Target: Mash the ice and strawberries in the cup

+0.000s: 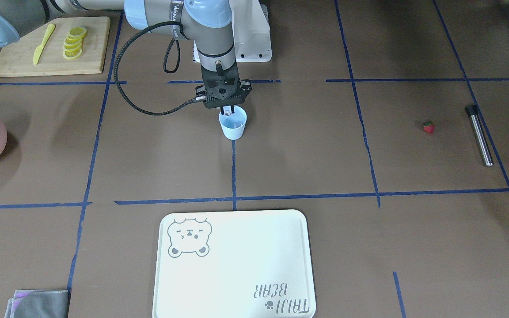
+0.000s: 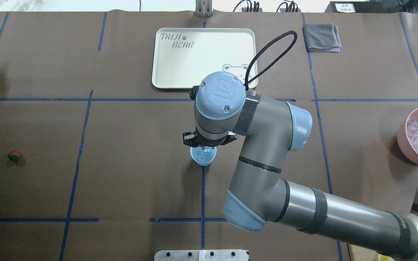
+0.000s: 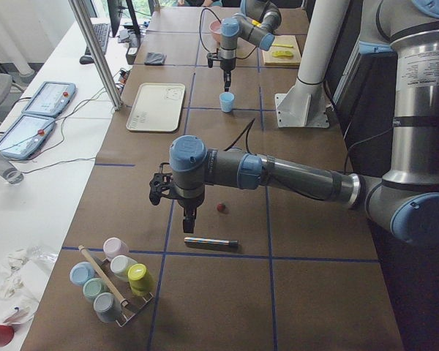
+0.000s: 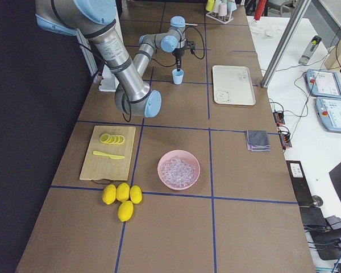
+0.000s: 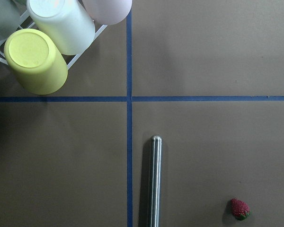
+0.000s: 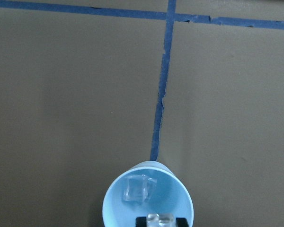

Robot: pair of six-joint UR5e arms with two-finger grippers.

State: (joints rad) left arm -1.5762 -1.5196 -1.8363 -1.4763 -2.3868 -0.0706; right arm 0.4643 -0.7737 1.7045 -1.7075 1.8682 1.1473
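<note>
Only legible txt: "TAIJI BEAR" w/ a paw mark, printed on the pale tray (image 2: pixel 209 58), plus a "UR" logo on the right arm's blue joint cap (image 2: pixel 220 95); other lettering too blurred.

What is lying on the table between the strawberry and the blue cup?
Only bare brown table, crossed by one blue tape line, lies between the strawberry and the cup. The front-facing view shows it.

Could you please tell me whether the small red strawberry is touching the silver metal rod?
Apart. The left wrist view shows bare brown table between the small red strawberry and the silver metal rod.
</note>
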